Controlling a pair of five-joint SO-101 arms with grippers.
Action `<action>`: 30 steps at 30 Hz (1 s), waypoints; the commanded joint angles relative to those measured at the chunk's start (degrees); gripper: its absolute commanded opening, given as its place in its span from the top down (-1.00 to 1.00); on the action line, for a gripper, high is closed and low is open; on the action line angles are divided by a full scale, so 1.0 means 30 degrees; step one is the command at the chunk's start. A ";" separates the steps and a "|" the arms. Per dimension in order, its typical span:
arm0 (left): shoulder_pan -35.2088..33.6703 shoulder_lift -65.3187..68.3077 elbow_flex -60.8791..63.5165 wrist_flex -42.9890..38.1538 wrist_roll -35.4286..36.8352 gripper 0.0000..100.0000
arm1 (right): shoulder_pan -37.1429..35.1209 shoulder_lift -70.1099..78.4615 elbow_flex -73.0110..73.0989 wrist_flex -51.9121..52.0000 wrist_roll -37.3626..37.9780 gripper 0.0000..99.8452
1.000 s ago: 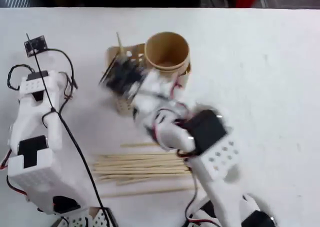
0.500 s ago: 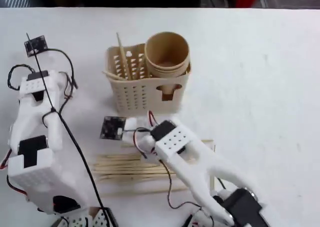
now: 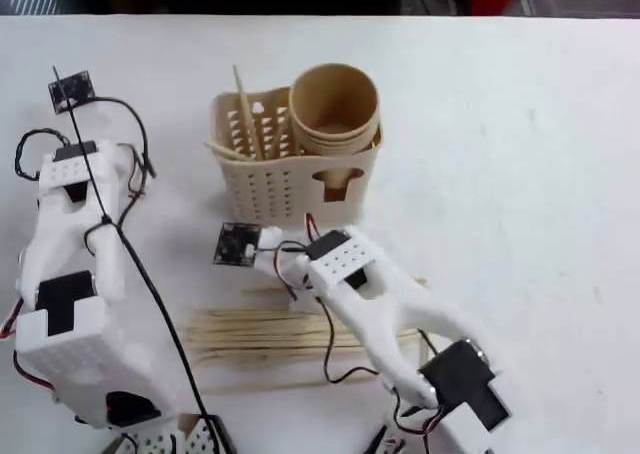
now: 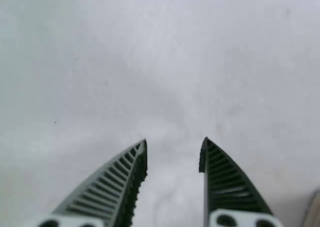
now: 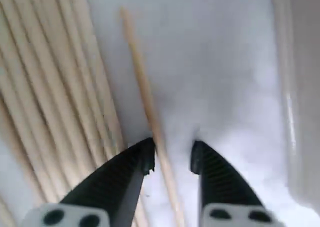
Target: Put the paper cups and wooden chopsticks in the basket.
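Right end effector (image 5: 172,154) has returned from basket (image 3: 290,189), released, astride one chopstick (image 5: 142,87); centre it, then clench squarely.

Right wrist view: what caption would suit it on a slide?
Open right hand straddling one loose chopstick beside the chopstick pile, basket wall nearby.

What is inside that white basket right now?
The basket holds nested paper cups on one side and a few chopsticks leaning on the other. Its walls and the cups hide the bottom, so the cup count is unclear.
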State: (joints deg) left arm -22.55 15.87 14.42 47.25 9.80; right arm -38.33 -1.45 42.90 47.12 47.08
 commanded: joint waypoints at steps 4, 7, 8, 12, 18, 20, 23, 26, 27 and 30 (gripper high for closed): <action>-0.0103 -0.0132 -0.0147 -0.0234 0.0059 0.63 | 0.0103 0.0073 -0.0147 -0.0103 -0.0645 0.97; -0.0103 -0.0132 -0.0117 -0.0234 0.0059 0.63 | 0.0015 -0.0337 -0.0176 0.0015 -0.0879 0.97; -0.0132 -0.0132 -0.0117 -0.0234 0.0059 0.63 | -0.0015 -0.0747 -0.0088 0.0132 -0.0879 0.97; -0.0132 -0.0132 -0.0117 -0.0264 0.0059 0.63 | -0.0103 -0.4117 -0.0088 0.1949 -0.1905 0.97; -0.0103 -0.0132 -0.0147 -0.0264 0.0059 0.63 | -0.1011 -1.1062 -0.2608 0.5260 -0.3780 0.97; -0.0103 -0.0132 -0.0147 -0.0264 0.0059 0.63 | -0.0952 -1.2176 -0.5070 0.6491 -0.4864 0.97; -0.0103 -0.0132 -0.0176 -0.0264 0.0059 0.63 | -0.0952 -1.2322 -0.9524 0.7692 -0.6212 0.97; -0.0103 -0.0132 -0.0176 -0.0234 0.0059 0.63 | -0.0952 -1.1326 -1.4154 0.7663 -0.7443 0.97; -0.0103 -0.0132 -0.0147 -0.0234 0.0059 0.63 | -0.0952 -1.0740 -1.5678 0.7429 -0.7795 0.97; -0.0103 -0.0132 -0.0147 -0.0264 0.0059 0.63 | -0.0952 -0.8513 -1.9429 0.5465 -0.8645 0.97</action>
State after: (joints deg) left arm -22.55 15.87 14.42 47.25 9.80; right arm -40.62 -31.25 -2.11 68.48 23.34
